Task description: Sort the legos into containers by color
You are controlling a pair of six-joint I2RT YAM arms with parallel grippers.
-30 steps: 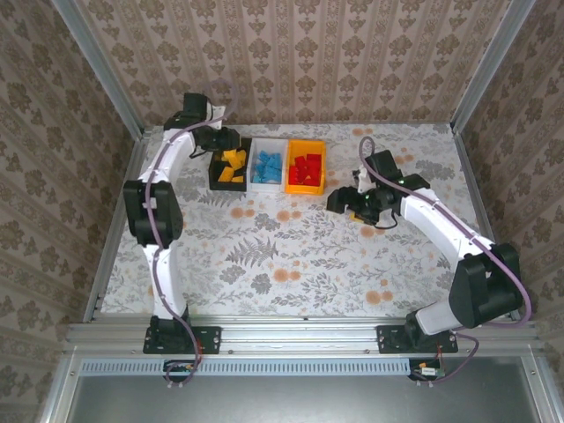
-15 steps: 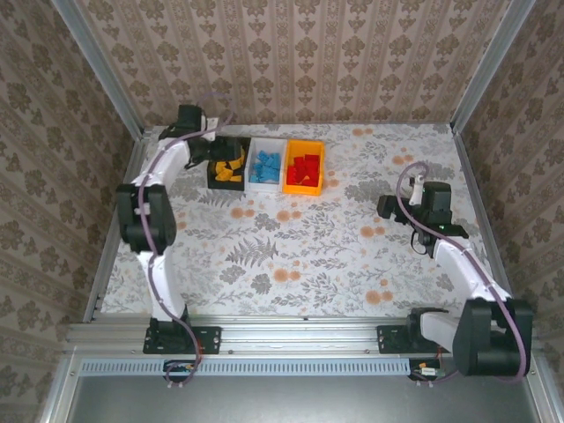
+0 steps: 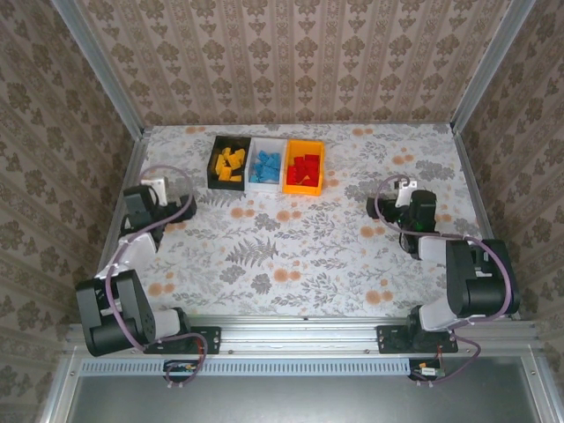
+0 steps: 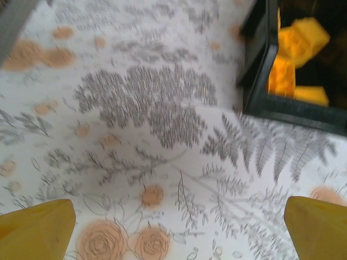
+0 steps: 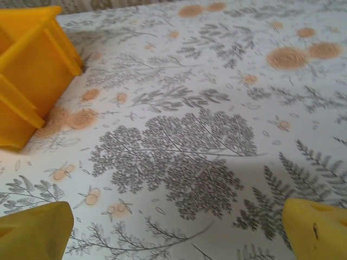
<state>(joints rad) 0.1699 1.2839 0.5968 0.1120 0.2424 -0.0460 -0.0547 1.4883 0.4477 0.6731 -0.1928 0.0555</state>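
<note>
Left gripper [image 4: 179,227] at 9 o'clock on the floral-patterned table [image 3: 300,247], jaws wide apart, empty. At 12 o'clock, 3 small rectangular plastic bins side by side: black bin [image 3: 212,167] holding yellow-orange studded bricks [image 3: 231,164], white bin [image 3: 267,143] holding blue bricks [image 3: 266,166], orange-yellow bin [image 3: 305,144] holding red bricks [image 3: 305,168]. Right gripper [image 5: 173,233] at 3 o'clock, jaws wide apart, empty

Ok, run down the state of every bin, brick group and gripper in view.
black bin: upright, holds the yellow legos
white bin: upright, holds the blue legos
orange bin: upright, holds the red legos
left gripper: open, holding nothing, above the table near the black bin's corner
right gripper: open, holding nothing, above the table to the right of the orange bin
</note>
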